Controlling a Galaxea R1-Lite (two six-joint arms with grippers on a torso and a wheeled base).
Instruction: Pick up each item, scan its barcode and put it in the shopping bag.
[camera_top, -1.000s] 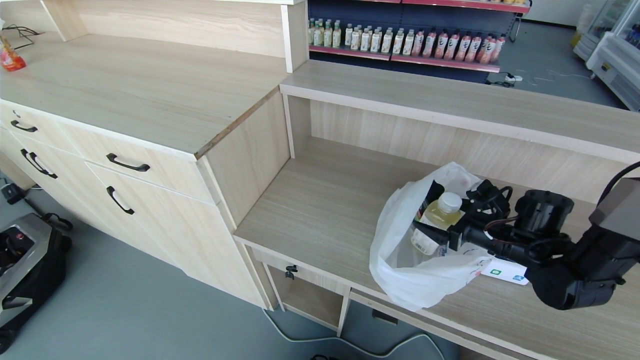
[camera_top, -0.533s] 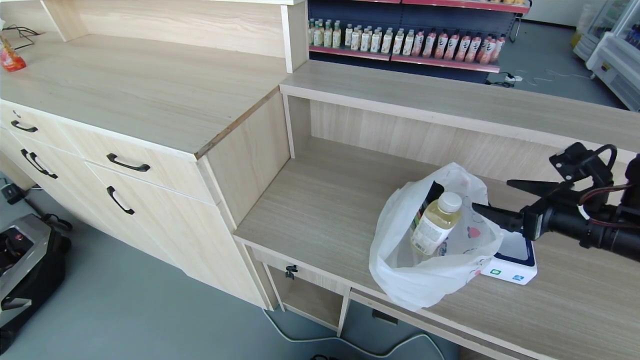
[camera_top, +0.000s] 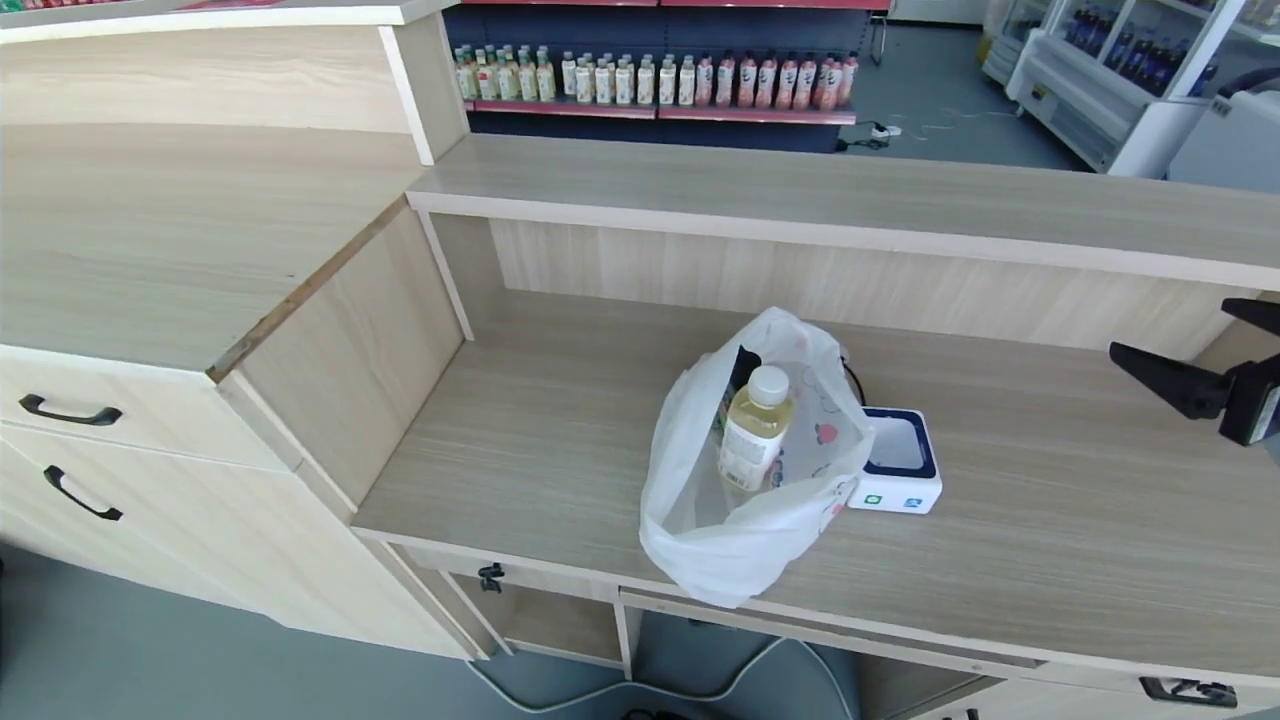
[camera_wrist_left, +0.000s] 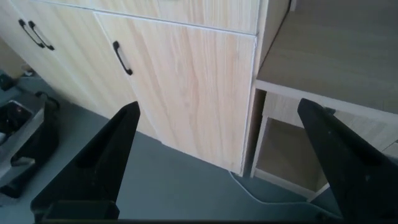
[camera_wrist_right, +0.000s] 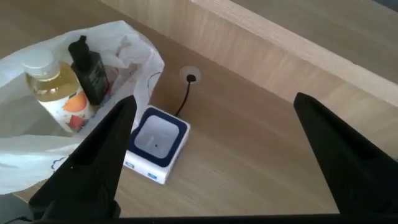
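Note:
A white shopping bag (camera_top: 740, 540) stands open on the lower counter (camera_top: 1050, 500). Inside it a yellow drink bottle (camera_top: 755, 430) with a white cap stands upright, with a dark bottle (camera_top: 740, 365) behind it. The white and blue barcode scanner (camera_top: 897, 472) touches the bag's right side. My right gripper (camera_top: 1170, 327) hangs open and empty above the counter, well to the right of the scanner. The right wrist view looks between the open right gripper (camera_wrist_right: 214, 98) at the bag (camera_wrist_right: 37, 162), bottle (camera_wrist_right: 53, 93) and scanner (camera_wrist_right: 155, 143). My left gripper (camera_wrist_left: 217, 106) is open and empty, facing cabinet doors.
A raised wooden ledge (camera_top: 800, 190) runs behind the lower counter. A taller cabinet with black-handled drawers (camera_top: 130, 430) stands at the left. The scanner's cable (camera_wrist_right: 185, 93) runs into a hole in the counter. A store shelf of drinks (camera_top: 650, 80) lies beyond.
My right gripper moved away from the yellow bottle in the bag and drew back to the right, open. The head camera has turned, shifting the whole picture to the left.

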